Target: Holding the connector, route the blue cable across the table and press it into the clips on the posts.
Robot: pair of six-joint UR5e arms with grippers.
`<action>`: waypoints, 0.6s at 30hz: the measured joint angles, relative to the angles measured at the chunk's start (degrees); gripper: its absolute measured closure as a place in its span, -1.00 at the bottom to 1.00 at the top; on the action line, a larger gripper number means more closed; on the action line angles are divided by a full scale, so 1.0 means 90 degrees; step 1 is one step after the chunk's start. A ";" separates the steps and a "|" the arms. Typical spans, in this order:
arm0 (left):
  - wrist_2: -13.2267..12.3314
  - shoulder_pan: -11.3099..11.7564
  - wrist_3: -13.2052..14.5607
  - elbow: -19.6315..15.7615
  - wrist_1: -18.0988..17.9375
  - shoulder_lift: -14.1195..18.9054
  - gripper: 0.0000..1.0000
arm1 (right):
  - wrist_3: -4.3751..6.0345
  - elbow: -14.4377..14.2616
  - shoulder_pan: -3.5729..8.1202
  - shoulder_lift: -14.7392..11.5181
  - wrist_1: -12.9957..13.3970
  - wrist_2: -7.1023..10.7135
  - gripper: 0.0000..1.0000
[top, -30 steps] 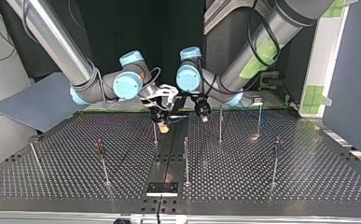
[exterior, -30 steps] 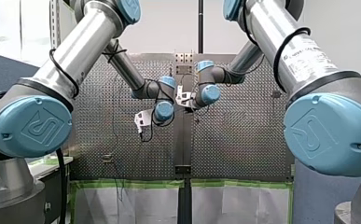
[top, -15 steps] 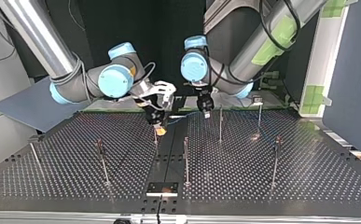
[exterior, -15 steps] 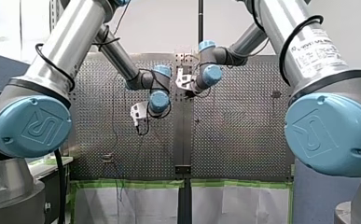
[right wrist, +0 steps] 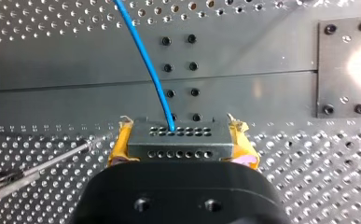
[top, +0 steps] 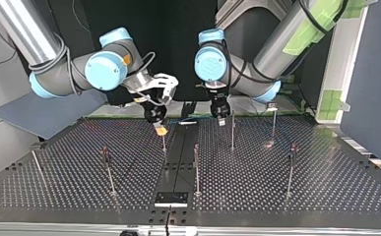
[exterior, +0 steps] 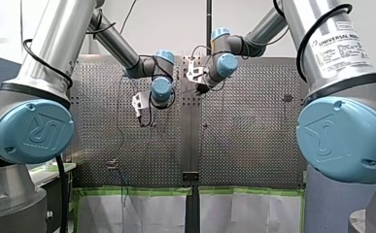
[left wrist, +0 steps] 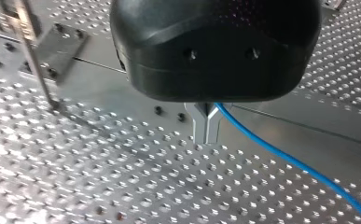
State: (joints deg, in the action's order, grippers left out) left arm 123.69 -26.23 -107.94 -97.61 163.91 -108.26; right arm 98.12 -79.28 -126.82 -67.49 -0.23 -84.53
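The connector, a dark block with rows of small holes, sits between the yellow pads of the right gripper, which is clamped on it from both sides. The blue cable leaves the top face of the connector and runs away over the bench. In the top view this gripper hangs above the far middle of the bench, near a thin post.

The left gripper is a little to the right of it in the top view, close to another post. Its metal fingers are closed together. The cable comes out at their root and goes off to one side. I judge that they pinch it, but the gripper body hides the contact itself. The cable makes a short span between the two grippers.

The step in hand, as I judge it, is to carry the cable to the first clip. To do it well, hold the span taut but not hard. Bring it over the clip so that it crosses the post squarely, then lower both grippers together. The clips are too small here to see how they open, so approach slowly. Do not turn the connector, or the cable may twist out.
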 joint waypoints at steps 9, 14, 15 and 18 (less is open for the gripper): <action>-0.0112 0.0001 0.0088 0.0027 0.0128 0.0524 0.99 | 0.0031 -0.0128 0.0048 -0.0445 -0.0002 0.0080 1.00; -0.0246 0.0017 0.0114 0.0165 0.0140 0.0809 0.99 | 0.0013 -0.0119 0.0077 -0.0733 0.0017 0.0258 1.00; -0.0267 0.0019 0.0123 0.0220 0.0143 0.0887 0.99 | 0.0012 -0.0112 0.0081 -0.0794 0.0019 0.0286 1.00; -0.0321 0.0020 0.0151 0.0350 0.0144 0.1078 0.99 | 0.0014 -0.0068 0.0100 -0.0958 0.0025 0.0392 1.00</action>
State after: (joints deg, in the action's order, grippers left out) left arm 120.81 -26.05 -106.58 -94.46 165.21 -98.55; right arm 98.24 -79.89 -125.91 -76.11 0.00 -81.00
